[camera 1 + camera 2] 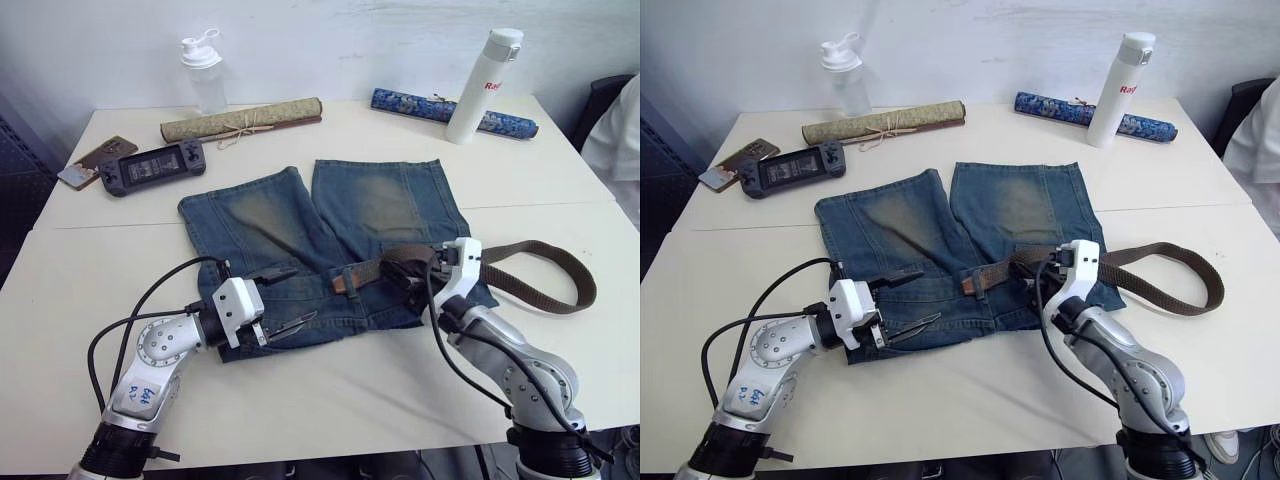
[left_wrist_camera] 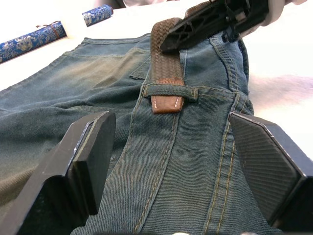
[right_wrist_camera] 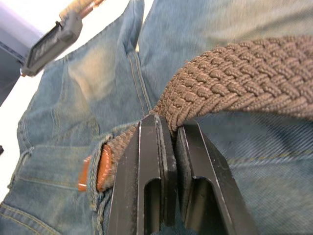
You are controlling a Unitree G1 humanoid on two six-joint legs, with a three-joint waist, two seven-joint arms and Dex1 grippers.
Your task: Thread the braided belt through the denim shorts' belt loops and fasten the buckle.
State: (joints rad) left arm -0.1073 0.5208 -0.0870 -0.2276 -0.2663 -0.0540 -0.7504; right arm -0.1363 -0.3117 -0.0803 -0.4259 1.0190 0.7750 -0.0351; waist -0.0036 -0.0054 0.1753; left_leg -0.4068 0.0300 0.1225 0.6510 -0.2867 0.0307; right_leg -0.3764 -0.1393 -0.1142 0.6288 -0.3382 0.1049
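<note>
Denim shorts point(image 1: 330, 240): we find them flat, frame centre.
Braided belt point(image 1: 540, 270): leather tip through one belt loop point(image 2: 171, 92), rest looping right.
Right gripper point(image 3: 168, 134): pinching belt.
Left gripper point(image 1: 285, 298): spread wide over waistband.

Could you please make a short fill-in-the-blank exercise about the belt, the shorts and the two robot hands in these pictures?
1. The belt's leather tip has passed through one ____ on the shorts.
2. The right hand is ____ on the belt.
3. The left hand is ____, over the waistband.
4. The white bottle stands ____.

Missing words: loop; shut; open; upright
</note>
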